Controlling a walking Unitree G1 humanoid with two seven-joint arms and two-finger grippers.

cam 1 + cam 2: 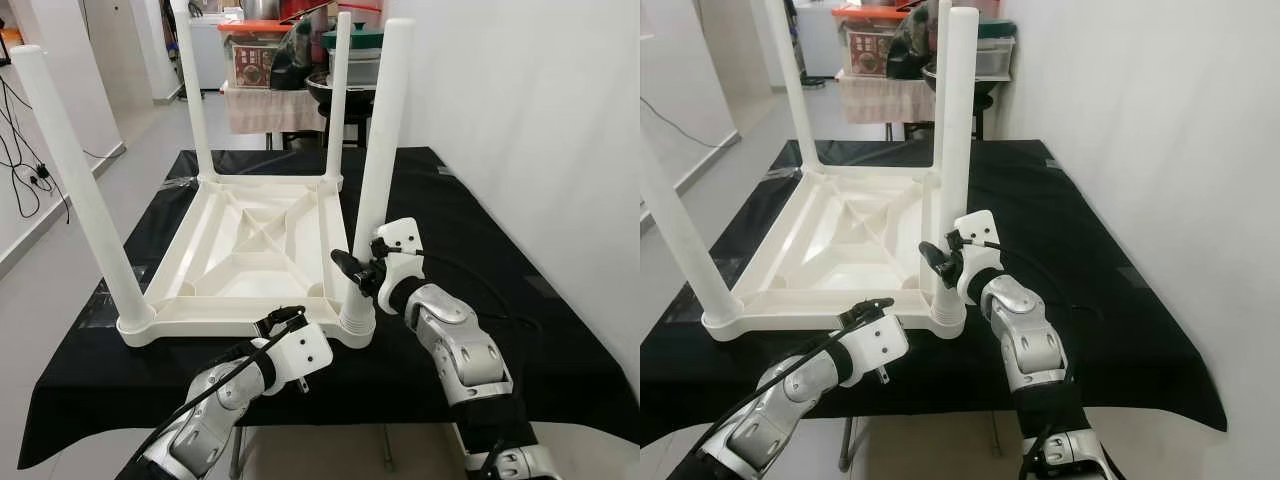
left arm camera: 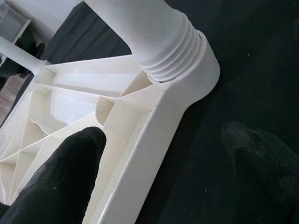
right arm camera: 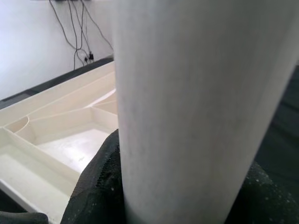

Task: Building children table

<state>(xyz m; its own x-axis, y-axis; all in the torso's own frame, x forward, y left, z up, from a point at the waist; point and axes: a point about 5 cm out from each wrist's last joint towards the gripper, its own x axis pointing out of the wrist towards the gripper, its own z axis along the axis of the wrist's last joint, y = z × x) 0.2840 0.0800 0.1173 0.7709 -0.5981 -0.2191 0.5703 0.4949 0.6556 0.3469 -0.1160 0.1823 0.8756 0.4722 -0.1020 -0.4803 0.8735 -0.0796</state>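
- My left gripper is nearest to me, at the near edge of the upturned white table top. Its fingers are apart and straddle the near rim: in my left wrist view one black finger lies inside the ribbed underside and the other sits outside over the black cloth. I cannot tell whether either one touches the plastic.
- Just beyond it, at the near right corner, my right gripper is clamped on the near right leg, low down and a little above its ridged base. My right wrist view has the leg close up with a black finger pressed against each side of it.
- That leg stands upright in its corner socket.
- The near left leg rises from the near left corner and leans slightly outward.
- The table top lies upside down on the black cloth, its crossed ribs facing up.
- At the far corners stand two more legs, far left and far right.
- Beyond the cloth is a stand loaded with containers and pots; cables hang on the wall to my left.
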